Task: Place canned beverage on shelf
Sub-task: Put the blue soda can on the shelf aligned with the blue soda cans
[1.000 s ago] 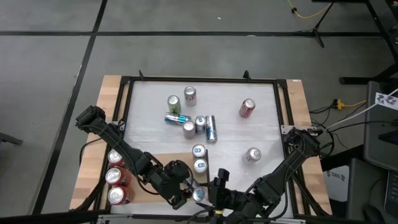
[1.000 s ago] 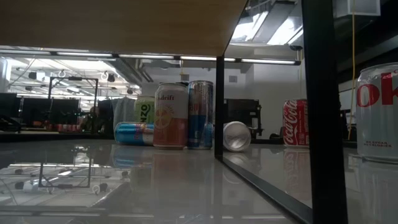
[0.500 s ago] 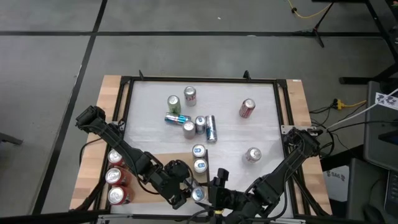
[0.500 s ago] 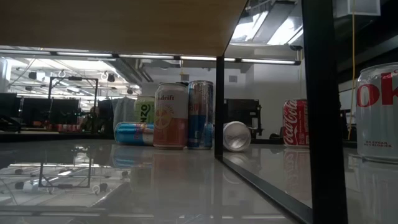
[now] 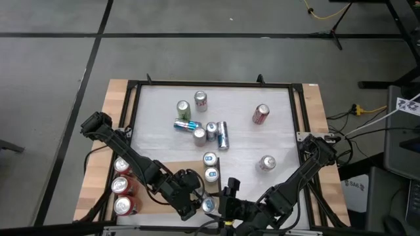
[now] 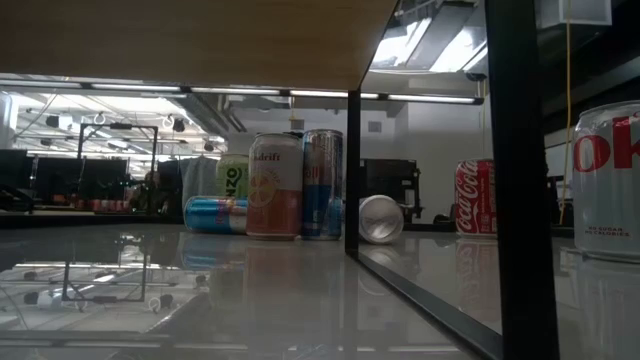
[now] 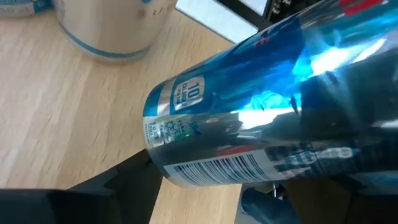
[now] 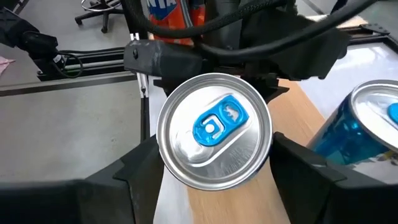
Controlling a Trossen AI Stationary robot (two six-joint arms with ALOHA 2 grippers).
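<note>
I read "10" on the blue can at my left wrist, the Coca-Cola script on a red can, and "drift" on an orange-and-white can.

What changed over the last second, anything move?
Almost nothing. In the high view the right arm's elbow section shifted very slightly; the blue can sits in the same spot at the near edge of the shelf, between the left gripper and the right gripper. No visible grasp or release. The two cans standing on the shelf, the three red cans at the left and the loose cans on the table did not move.
</note>
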